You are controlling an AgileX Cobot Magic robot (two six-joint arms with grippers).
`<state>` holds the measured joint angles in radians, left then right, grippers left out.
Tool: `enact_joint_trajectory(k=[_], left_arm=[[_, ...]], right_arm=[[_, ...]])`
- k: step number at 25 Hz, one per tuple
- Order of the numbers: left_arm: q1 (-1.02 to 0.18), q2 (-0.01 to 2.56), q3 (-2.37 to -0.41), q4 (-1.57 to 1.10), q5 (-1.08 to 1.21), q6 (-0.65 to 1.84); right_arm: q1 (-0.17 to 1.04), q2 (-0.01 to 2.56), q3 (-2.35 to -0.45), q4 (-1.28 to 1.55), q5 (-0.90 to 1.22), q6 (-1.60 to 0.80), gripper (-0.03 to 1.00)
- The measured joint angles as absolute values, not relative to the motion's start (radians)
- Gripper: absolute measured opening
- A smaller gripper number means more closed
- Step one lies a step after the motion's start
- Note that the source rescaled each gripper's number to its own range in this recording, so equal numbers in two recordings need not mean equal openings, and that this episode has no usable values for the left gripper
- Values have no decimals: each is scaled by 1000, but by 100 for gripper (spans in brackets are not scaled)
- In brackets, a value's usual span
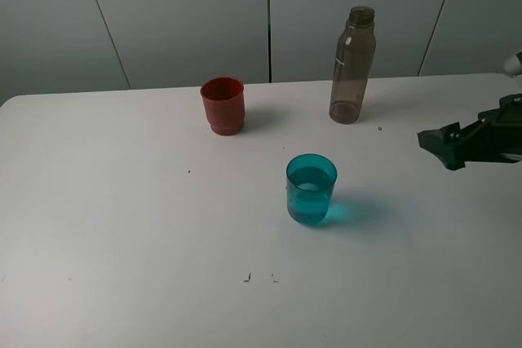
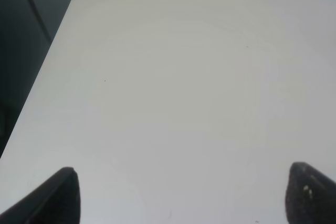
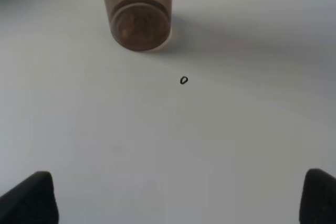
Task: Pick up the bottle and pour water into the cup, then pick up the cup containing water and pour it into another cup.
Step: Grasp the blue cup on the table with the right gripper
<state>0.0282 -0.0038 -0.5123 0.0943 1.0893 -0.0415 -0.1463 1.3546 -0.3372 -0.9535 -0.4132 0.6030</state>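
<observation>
- The tall, slim, smoky grey-brown translucent plastic bottle stood upright toward the rear of the white tabletop, with nothing touching it.
- The right pincer hovered low near the tabletop's right edge, well apart from the bottle. Its jaws were spread wide and held nothing. The right wrist view showed the bottle's base straight ahead, a line-up judged suited to a side grasp on the body.
- The left pincer was likewise spread and empty over bare tabletop near a corner, clear of the work area.
- The translucent teal-blue plastic tumbler stood upright near the centre front. It appeared to hold some water, though the level could not be confirmed.
- The opaque red plastic cup with a ridged base stood upright at the rear left, well apart from the tumbler and the bottle. That spacing was judged to leave room for tilting each vessel.
</observation>
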Motion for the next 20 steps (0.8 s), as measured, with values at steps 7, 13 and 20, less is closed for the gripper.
enact_joint_trajectory(k=[7,13,20], left_arm=[[28,-4,-512,94,1089,-42],[28,-4,-512,94,1089,-42],[28,-4,-512,94,1089,-42]], right_arm=[[-146,1237,-217,-908,-494,618,100],[-58,1233,-173,-841,-523,592,100],[241,1233,-167,-390,-294,158,100]])
